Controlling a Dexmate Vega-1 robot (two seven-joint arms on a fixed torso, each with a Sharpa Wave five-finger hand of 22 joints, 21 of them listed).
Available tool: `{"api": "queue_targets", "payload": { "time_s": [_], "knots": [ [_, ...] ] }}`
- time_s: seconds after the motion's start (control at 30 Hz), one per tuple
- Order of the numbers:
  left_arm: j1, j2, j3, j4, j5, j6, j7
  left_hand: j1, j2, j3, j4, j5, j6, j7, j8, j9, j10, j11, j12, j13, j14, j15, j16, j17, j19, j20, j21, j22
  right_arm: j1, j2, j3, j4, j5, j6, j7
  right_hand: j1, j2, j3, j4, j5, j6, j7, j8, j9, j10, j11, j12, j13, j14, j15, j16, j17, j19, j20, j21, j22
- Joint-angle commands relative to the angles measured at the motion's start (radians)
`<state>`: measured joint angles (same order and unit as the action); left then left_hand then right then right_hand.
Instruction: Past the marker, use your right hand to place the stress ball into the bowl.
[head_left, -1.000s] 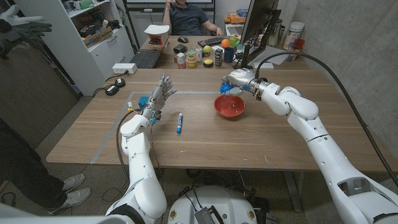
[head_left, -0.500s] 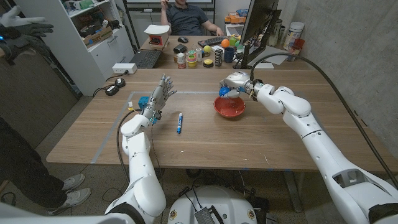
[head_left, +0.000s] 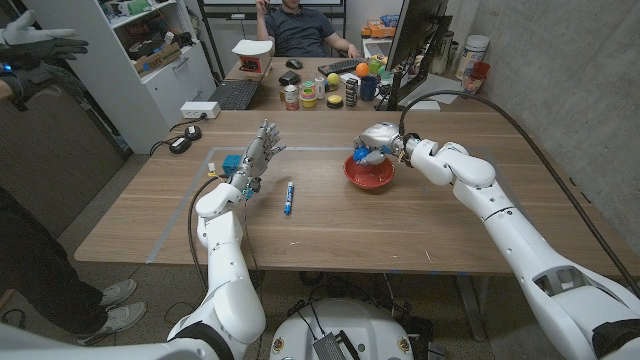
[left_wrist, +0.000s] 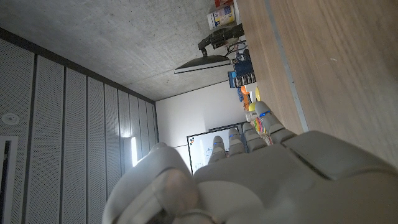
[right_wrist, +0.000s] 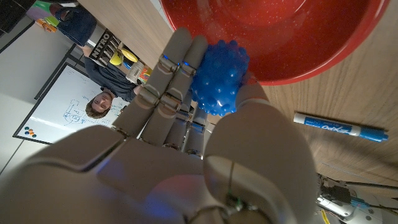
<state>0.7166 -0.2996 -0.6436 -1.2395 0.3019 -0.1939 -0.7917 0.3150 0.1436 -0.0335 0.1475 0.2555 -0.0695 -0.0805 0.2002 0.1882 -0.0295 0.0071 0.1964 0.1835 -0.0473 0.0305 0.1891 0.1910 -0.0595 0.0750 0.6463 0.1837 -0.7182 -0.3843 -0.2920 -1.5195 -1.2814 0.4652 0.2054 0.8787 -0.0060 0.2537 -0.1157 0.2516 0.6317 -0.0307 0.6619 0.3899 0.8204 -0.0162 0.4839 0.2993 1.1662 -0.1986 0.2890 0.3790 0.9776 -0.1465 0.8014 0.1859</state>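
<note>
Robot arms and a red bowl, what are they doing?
The robot's right hand holds a bumpy blue stress ball in its fingers just over the rim of the shiny red bowl. It has not let go. A blue marker lies on the wooden table. The left hand is raised, holding nothing.

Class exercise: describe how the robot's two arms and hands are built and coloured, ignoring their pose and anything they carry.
Both arms are glossy white, rounded shells joined in segments. A thick black cable arcs to the right arm's wrist; a thinner black cable loops beside the left arm. The left hand and right hand are pale grey with jointed fingers, with small blue and orange marks.
</note>
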Motion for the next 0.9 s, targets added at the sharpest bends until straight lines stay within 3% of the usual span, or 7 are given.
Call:
{"api": "queue_targets", "payload": {
  "time_s": [0.03, 0.23, 0.33, 0.5, 0.7, 0.8, 0.9],
  "knots": [
    [-0.015, 0.010, -0.003, 0.030, 0.004, -0.007, -0.001, -0.008, -0.002, -0.007, 0.001, 0.005, 0.004, -0.009, 0.001, 0.003, -0.007, 0.000, 0.003, 0.005, -0.010, 0.003, 0.004, 0.003, 0.005, 0.005, -0.003, 0.003, 0.014, -0.006, -0.023, 0.030, -0.002, -0.001, 0.010, 0.075, 0.064, -0.005, 0.003, 0.005, 0.041, 0.011, 0.045, 0.134, 0.008, -0.004, 0.001, 0.004, -0.030, -0.023, -0.002, 0.003, -0.006, -0.073, -0.006, 0.000],
    [-0.021, 0.015, -0.005, 0.038, 0.004, -0.009, -0.002, -0.009, -0.002, -0.007, 0.001, 0.005, 0.004, -0.009, 0.001, 0.003, -0.007, 0.000, 0.003, 0.005, -0.010, 0.003, 0.004, 0.003, 0.006, 0.005, -0.003, 0.003, 0.017, -0.005, -0.031, 0.032, -0.005, -0.008, 0.028, 0.075, 0.065, -0.010, 0.005, 0.005, 0.030, 0.009, 0.039, 0.131, -0.002, -0.006, -0.004, 0.002, -0.039, -0.024, -0.012, -0.002, -0.011, -0.073, -0.008, 0.000],
    [-0.023, 0.016, -0.007, 0.043, 0.004, -0.011, -0.001, -0.009, -0.002, -0.007, 0.001, 0.005, 0.004, -0.008, 0.001, 0.003, -0.007, 0.002, 0.003, 0.005, -0.010, 0.003, 0.004, 0.003, 0.006, 0.005, -0.004, 0.003, 0.019, -0.004, -0.033, 0.034, -0.004, -0.009, 0.037, 0.069, 0.068, -0.020, 0.014, 0.005, -0.009, -0.004, 0.003, 0.101, -0.016, -0.004, -0.015, -0.006, -0.052, -0.024, -0.030, -0.015, -0.016, -0.071, -0.011, -0.001],
    [-0.026, 0.020, -0.010, 0.052, 0.003, -0.014, -0.003, -0.009, -0.002, -0.008, 0.001, 0.005, 0.004, -0.009, 0.001, 0.003, -0.006, 0.000, 0.003, 0.005, -0.010, 0.003, 0.004, 0.003, 0.006, 0.005, -0.004, 0.003, 0.020, -0.001, -0.035, 0.031, -0.003, -0.017, 0.058, 0.061, 0.066, -0.028, 0.021, 0.005, -0.015, -0.001, -0.014, 0.080, -0.026, -0.002, -0.021, -0.011, -0.059, -0.024, -0.039, -0.021, -0.020, -0.070, -0.014, -0.002],
    [-0.030, 0.025, -0.013, 0.059, 0.002, -0.016, -0.005, -0.010, -0.002, -0.008, 0.001, 0.005, 0.004, -0.009, 0.001, 0.003, -0.007, 0.000, 0.003, 0.005, -0.010, 0.003, 0.004, 0.003, 0.006, 0.005, -0.005, 0.003, 0.025, 0.002, -0.038, 0.030, 0.002, -0.020, 0.084, 0.045, 0.058, -0.048, 0.035, 0.006, -0.076, -0.016, -0.077, 0.030, -0.064, -0.004, -0.045, -0.026, -0.085, -0.024, -0.065, -0.040, -0.024, -0.070, -0.012, 0.007],
    [-0.031, 0.026, -0.015, 0.061, 0.000, -0.018, -0.006, -0.010, -0.002, -0.008, 0.001, 0.005, 0.005, -0.009, 0.001, 0.003, -0.006, 0.001, 0.003, 0.005, -0.010, 0.003, 0.004, 0.003, 0.007, 0.005, -0.005, 0.003, 0.028, 0.004, -0.037, 0.026, 0.009, -0.019, 0.104, 0.020, 0.044, -0.073, 0.051, 0.007, -0.164, -0.007, -0.156, -0.019, -0.075, 0.003, -0.053, -0.040, -0.098, -0.024, -0.075, -0.051, -0.025, -0.068, -0.008, 0.015],
    [-0.033, 0.028, -0.016, 0.064, 0.000, -0.018, -0.007, -0.010, -0.002, -0.009, 0.001, 0.005, 0.004, -0.009, 0.001, 0.003, -0.007, 0.001, 0.003, 0.005, -0.010, 0.003, 0.004, 0.003, 0.007, 0.005, -0.006, 0.003, 0.029, 0.007, -0.034, 0.017, 0.016, -0.024, 0.131, -0.008, 0.026, -0.095, 0.066, 0.007, -0.191, -0.003, -0.192, -0.045, -0.099, 0.003, -0.064, -0.046, -0.114, -0.023, -0.084, -0.062, -0.027, -0.065, -0.008, 0.017]
  ]
}}
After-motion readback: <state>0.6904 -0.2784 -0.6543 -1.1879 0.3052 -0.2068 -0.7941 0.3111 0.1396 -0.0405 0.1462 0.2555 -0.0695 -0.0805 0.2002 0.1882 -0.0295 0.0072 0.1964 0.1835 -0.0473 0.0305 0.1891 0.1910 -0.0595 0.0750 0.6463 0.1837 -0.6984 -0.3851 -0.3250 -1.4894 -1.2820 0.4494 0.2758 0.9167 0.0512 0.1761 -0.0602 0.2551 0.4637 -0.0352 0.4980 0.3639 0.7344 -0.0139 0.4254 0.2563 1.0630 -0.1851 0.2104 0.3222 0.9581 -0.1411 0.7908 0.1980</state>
